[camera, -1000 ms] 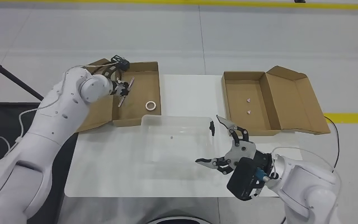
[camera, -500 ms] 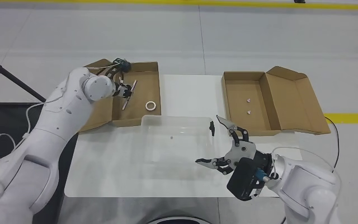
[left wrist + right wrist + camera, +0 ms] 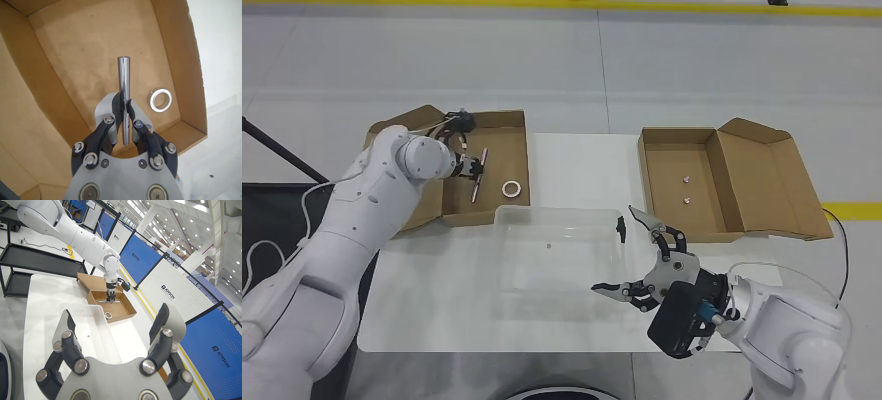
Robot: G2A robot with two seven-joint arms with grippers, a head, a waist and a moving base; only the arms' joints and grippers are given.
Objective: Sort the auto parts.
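Note:
My left gripper (image 3: 124, 103) is shut on a steel rod (image 3: 123, 79), holding it level well above the floor of the left cardboard box (image 3: 79, 37). From above, the rod (image 3: 479, 172) and that gripper (image 3: 468, 168) sit over the box's middle. A metal ring (image 3: 160, 99) lies on the box floor beside the rod, near the corner by the tray (image 3: 510, 187). My right gripper (image 3: 115, 321) stands open and empty over the table's front right (image 3: 640, 262). The clear plastic tray (image 3: 504, 212) holds one tiny part (image 3: 549, 244).
The right cardboard box (image 3: 712, 232) has its lid folded out and holds two small parts (image 3: 686, 190). A small black piece (image 3: 621, 226) sits at the tray's right rim. White table (image 3: 442, 320) stretches in front of the tray.
My left gripper has carried the rod farther over the left box and lower toward its floor. The right arm has kept still.

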